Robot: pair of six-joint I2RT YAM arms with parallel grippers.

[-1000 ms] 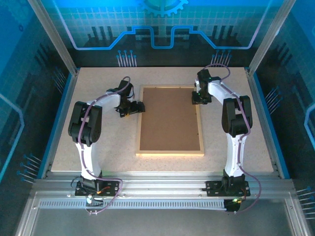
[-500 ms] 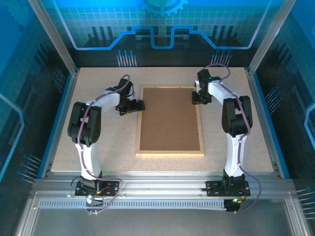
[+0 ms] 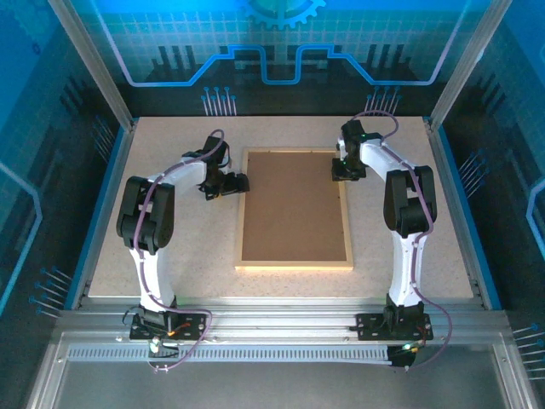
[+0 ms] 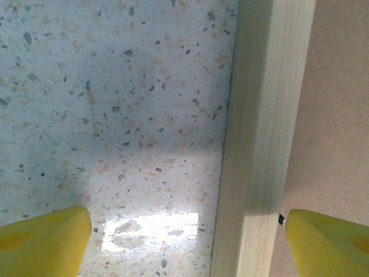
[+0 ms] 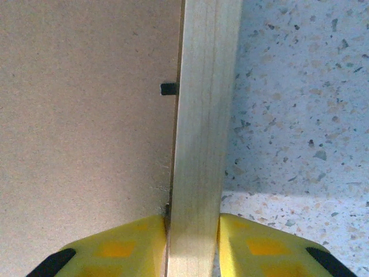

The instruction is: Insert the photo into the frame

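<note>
Two frame rails: right jaws pinch one; left jaws, spread wide, straddle another.

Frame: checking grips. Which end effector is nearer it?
Right. The right end effector clamps the frame's right rail; the left end effector straddles the left rail, open, not touching.

Robot lab cell, no question
Speckled table fenced by aluminium posts and clear blue-graphic panels — robot arms bolted to a rail up front.

frame: rail cut by top, bottom edges | left pincer: fingers cropped at bottom
</note>
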